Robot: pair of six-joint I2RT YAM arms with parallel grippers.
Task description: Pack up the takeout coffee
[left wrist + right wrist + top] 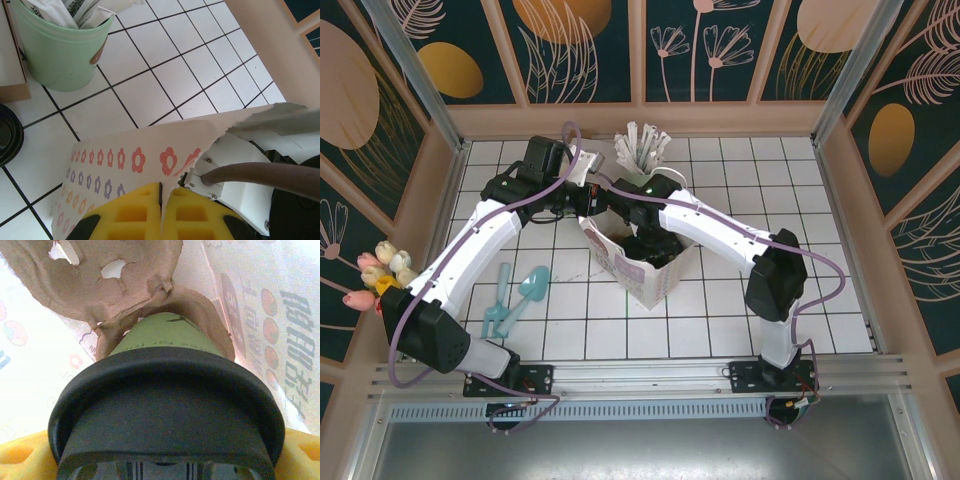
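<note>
1 step looks nearly done: the small dark green paper cup with a round black plastic lid [165, 340] is down inside the white flower-printed paper bag [655, 278], its base at a well of the brown moulded-pulp carrier [100, 285]. Your right gripper [162, 456] clamps the cup just below the lid. Your left gripper [161, 210] pinches the bag's far-left rim. Seating and release seem left.

Jaws pinching flowered bag [125, 160], green cup [60, 50]
</note>
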